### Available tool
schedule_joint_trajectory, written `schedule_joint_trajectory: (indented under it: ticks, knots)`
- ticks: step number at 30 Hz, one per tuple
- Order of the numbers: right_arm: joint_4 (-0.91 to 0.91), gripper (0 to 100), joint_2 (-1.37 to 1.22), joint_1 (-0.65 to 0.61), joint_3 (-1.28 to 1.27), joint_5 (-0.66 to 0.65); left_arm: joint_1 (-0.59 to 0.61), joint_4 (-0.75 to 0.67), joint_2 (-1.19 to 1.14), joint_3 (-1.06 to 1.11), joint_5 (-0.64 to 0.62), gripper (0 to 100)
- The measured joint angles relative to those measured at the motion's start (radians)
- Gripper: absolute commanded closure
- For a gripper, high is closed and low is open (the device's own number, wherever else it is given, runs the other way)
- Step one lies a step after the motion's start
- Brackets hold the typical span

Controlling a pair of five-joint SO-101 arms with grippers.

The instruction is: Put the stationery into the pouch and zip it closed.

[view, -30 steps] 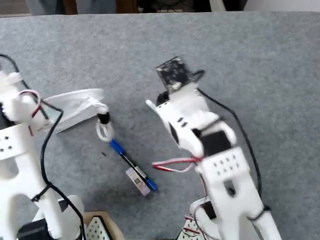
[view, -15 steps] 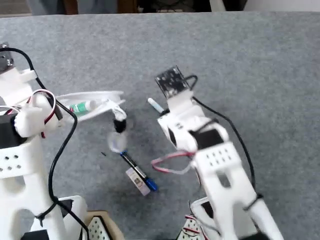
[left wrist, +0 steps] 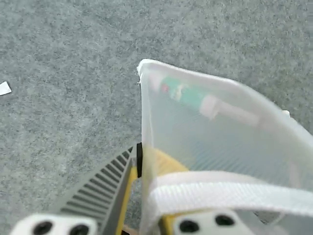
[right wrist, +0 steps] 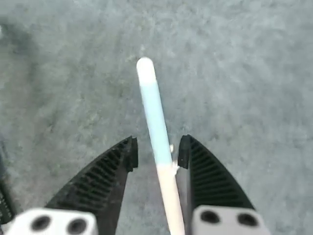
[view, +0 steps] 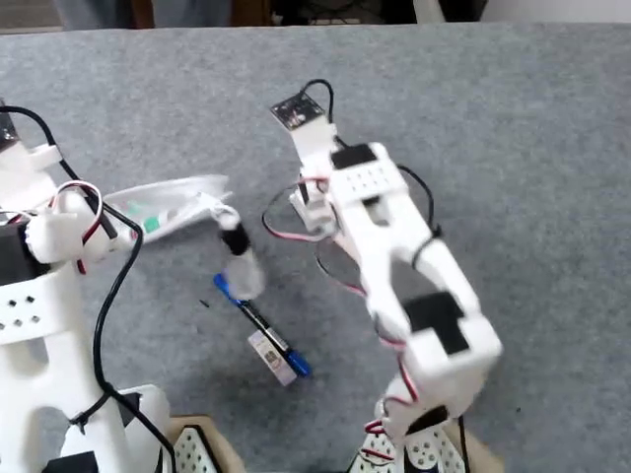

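The left gripper (left wrist: 138, 157) pinches the pouch (left wrist: 215, 147) wall between its jaws. The right gripper (right wrist: 156, 147) has its jaws apart, a pen (right wrist: 150, 98) between them.

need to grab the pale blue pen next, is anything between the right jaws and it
Nothing visible stands in the way. The pen already sits between the right gripper's open jaws, close against one jaw with a gap to the other.

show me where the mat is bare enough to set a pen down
Bare: the wide mat right of the right arm, and the far strip beyond the pouch. Crowded: left of that arm, where the blue pen and white stick lie.
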State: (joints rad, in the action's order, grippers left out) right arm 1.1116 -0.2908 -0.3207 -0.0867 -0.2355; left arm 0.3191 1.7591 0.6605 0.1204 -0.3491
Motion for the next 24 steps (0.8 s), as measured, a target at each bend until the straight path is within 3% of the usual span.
schedule_joint_trajectory:
  ticks: [12, 17, 24]
  knots:
    - [0.127, 84.1, -0.416, 0.002, 0.413, 0.000, 0.006, 0.000, 0.000, 0.000, 0.000, 97]
    - [0.222, 97.8, -0.520, 0.006, 0.575, 0.000, 0.006, 0.000, 0.000, 0.000, 0.000, 97]
    - [0.348, 98.8, -0.629, 0.020, 0.783, 0.000, 0.006, 0.000, 0.000, 0.005, 0.000, 97]
